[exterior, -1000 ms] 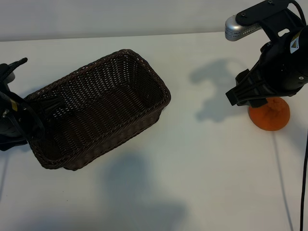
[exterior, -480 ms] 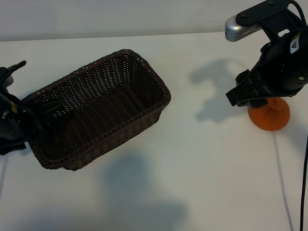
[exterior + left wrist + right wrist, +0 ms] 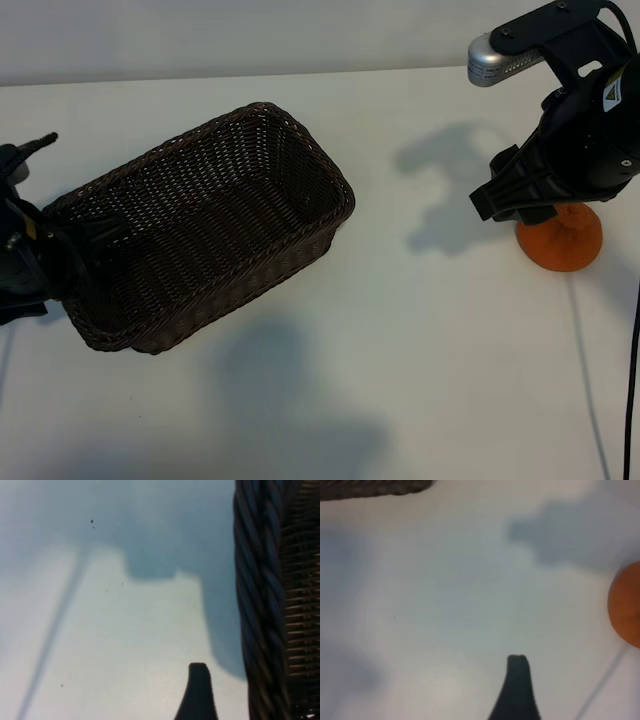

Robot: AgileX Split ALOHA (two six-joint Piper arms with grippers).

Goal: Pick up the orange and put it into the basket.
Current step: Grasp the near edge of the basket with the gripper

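The orange [image 3: 562,243] lies on the white table at the right, its top hidden behind my right arm. My right gripper [image 3: 496,198] hangs open above the table just left of it, holding nothing. In the right wrist view one dark finger [image 3: 517,690] shows over bare table, with the orange [image 3: 626,605] off to one side. The dark brown wicker basket [image 3: 300,135] stands left of centre. My left gripper [image 3: 95,240] is open at the basket's left end. Its one visible finger [image 3: 198,692] stands apart from the braided rim [image 3: 257,605].
A silver lamp-like head [image 3: 492,60] sticks out from the right arm's upper part. Bare white table [image 3: 420,350] spreads between basket and orange and along the near side. A thin line [image 3: 585,370] runs down the table at the right.
The left arm has shifted slightly toward the near side at the basket's left end. The right arm, the basket and the orange have not moved.
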